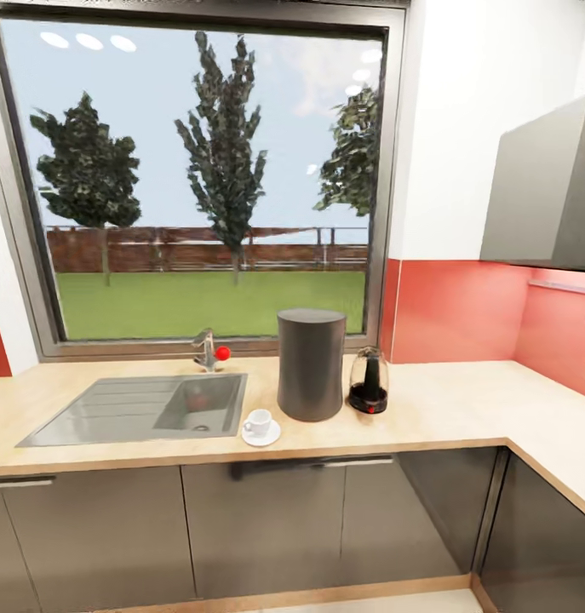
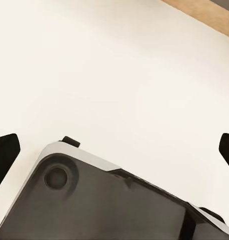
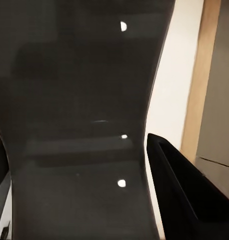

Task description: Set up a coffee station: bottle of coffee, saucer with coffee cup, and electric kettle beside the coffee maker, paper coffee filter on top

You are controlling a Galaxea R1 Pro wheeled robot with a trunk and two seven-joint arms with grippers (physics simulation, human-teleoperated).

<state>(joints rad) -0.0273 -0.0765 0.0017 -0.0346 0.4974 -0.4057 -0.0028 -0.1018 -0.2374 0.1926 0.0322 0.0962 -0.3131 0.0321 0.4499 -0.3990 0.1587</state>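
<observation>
Starting at the left gripper (image 2: 114, 150): we see its jaws spread wide, two dark fingertips (image 2: 5, 155) at opposite edges of the left wrist view, nothing between them. Beyond them lies pale floor (image 2: 119, 65), with part of the robot's own dark base (image 2: 104, 205) and a strip of wood-toned trim (image 2: 204, 12).

Over to the right gripper (image 3: 77, 190): one black finger (image 3: 179, 195) is plain, a sliver of the other sits at the frame's edge, so the jaws stand apart and hold nothing. Behind them we get a glossy dark panel (image 3: 79, 100) with small light reflections.

Out to the head view: the surface (image 1: 462, 409) runs beneath a big window (image 1: 198, 179) and turns a corner at the right. The coffee maker (image 1: 311, 364) stands upright near the middle, closer to the front edge than to the wall. The electric kettle (image 1: 369, 381) sits just beside it, toward the corner. On the other side, near the front edge, the coffee cup (image 1: 259, 422) rests on the saucer (image 1: 261, 436), between the coffee maker and the inset sink (image 1: 139, 409). A tap (image 1: 209, 349) with a red knob stands behind the sink. Dark cabinet doors (image 1: 266, 528) run below, and a grey wall cabinet (image 1: 547, 196) hangs above the corner.
</observation>
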